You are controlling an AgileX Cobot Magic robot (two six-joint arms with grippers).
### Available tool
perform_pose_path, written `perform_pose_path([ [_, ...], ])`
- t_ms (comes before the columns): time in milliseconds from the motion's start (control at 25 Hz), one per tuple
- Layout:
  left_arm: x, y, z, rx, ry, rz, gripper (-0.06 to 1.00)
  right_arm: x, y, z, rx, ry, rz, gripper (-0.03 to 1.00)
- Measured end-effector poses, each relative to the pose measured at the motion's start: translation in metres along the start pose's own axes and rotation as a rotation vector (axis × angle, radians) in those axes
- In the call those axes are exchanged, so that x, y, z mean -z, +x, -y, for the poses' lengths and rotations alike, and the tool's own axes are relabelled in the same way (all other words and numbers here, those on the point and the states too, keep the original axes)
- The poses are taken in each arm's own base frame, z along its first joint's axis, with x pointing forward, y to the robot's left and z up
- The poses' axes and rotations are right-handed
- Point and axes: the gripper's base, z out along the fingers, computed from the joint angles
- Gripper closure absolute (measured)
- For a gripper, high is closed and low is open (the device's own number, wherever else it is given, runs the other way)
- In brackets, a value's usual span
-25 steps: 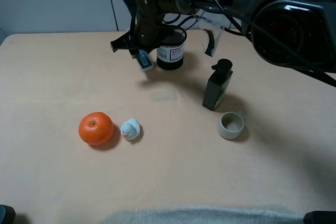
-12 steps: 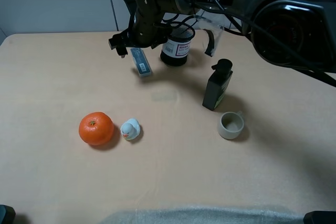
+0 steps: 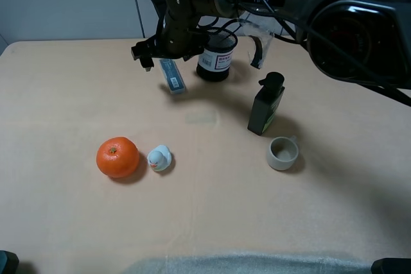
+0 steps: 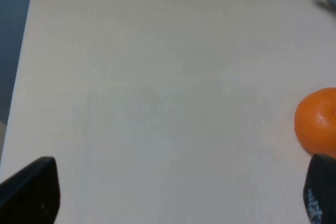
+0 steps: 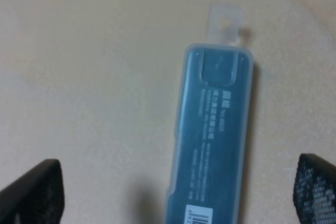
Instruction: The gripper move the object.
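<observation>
Right wrist view: the black two-fingered right gripper stands wide. Its two fingertips show at opposite edges of the frame and are well apart. Nothing is gripped.

1. The slim flat grey-blue translucent plastic case lies flat on the beige table top, between the spread fingers and touching neither. Its clear hang-tab end points away from the gripper. A barcode label shows at the end nearest the gripper.
2. In the exterior high view the same case lies just below the gripper, with one end under the claw.
3. A black mesh cup with a white label stands just beside the gripper, on the side of its own arm. Whether it touches the arm cannot be told.
4. A dark green pump bottle stands upright, well apart from the gripper, on that same side.
5. A small light blue toy duck and a round orange fruit sit just beside each other, far from the gripper and nearer the camera.
6. A small grey cup sits farthest off, beyond the bottle.

The left gripper also stands wide, with bare table between its fingers and the orange fruit beside one finger.
</observation>
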Motion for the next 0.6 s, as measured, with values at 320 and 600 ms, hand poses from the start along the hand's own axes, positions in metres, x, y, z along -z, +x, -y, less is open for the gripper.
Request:
perform_pose_path([
  [320, 0.000, 0.000, 0.000, 0.000, 0.000, 0.000, 0.03, 0.012, -0.007, -0.002, -0.006, -0.012, 0.021, 0.31],
  [600, 0.000, 0.000, 0.000, 0.000, 0.000, 0.000, 0.03, 0.031, -0.014, -0.006, -0.014, -0.043, 0.033, 0.31],
])
